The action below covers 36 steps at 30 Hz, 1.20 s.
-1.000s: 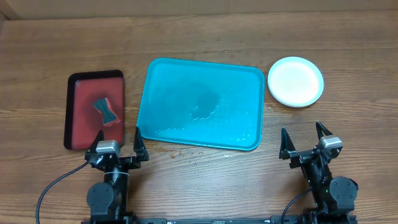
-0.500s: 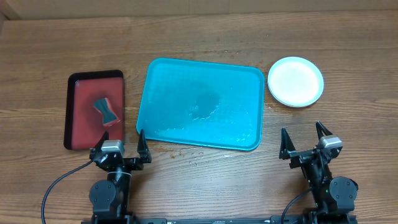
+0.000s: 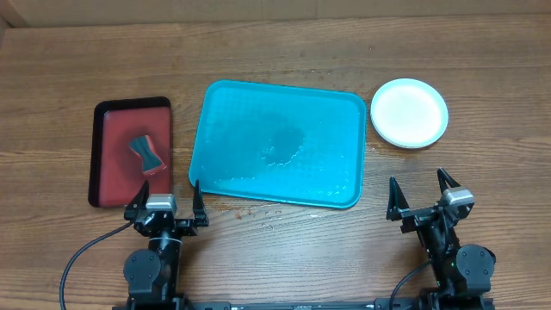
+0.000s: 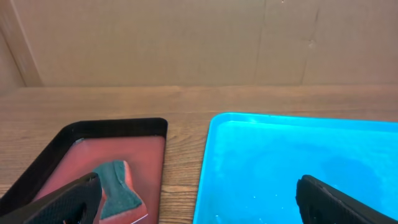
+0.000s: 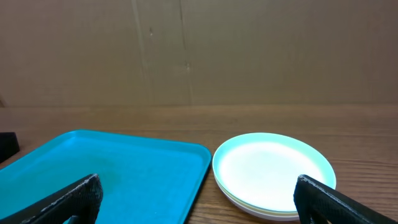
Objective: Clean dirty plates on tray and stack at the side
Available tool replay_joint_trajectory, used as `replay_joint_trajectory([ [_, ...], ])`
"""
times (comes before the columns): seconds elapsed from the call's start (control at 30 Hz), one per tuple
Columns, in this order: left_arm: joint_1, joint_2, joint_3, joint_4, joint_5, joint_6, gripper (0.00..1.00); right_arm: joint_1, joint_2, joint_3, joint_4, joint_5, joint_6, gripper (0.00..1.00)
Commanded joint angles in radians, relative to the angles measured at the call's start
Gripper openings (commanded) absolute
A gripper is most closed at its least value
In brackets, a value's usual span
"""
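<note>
Surface: brown wooden table, backed by a plain cardboard wall in both wrist views
Left gripper [image 3: 167, 184]: jaws are spread wide and nothing is held; it is held raised at the near edge of the table
Right gripper [image 3: 417, 181]: jaws are likewise spread wide and empty, held raised at the near edge, well apart from the left one
Ahead of the left gripper: a red tray [image 3: 112, 172] with a black rim is seen just ahead and to the left, with a sponge [image 3: 146, 153] lying on it, untouched by the fingers
Between the grippers: the tray [image 3: 241, 120] is found ahead and to the right of the left gripper, ahead and to the left of the right one; no plate is carried on it, only a wet patch [image 3: 284, 146] near its middle
Ahead of the right gripper: the plates [image 3: 409, 113] are stacked on the table just beside the tray's right end; in the right wrist view layered rims are seen under a pale mint top, but the count cannot be told for certain
Step in hand: the task is judged to be at its close, cleaning and stacking being done and neither gripper engaged
Next move: little is called for; if a smear were found, the sponge would have to be fetched by the left gripper, and care taken that the stack is not knocked
</note>
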Motion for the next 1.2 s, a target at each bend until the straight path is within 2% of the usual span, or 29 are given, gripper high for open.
replay_joint_trajectory([
  [0.0,-0.005,-0.013,-0.007,0.000,-0.001,0.025,1.00,-0.008,-0.012,-0.010,0.005,0.010,-0.001,1.00],
  [0.4,-0.005,-0.013,-0.007,0.000,-0.011,-0.027,1.00,-0.008,-0.012,-0.010,0.005,0.010,-0.001,1.00],
  [1.17,-0.005,-0.012,-0.007,0.002,-0.001,-0.027,1.00,-0.008,-0.012,-0.010,0.005,0.010,-0.001,1.00],
])
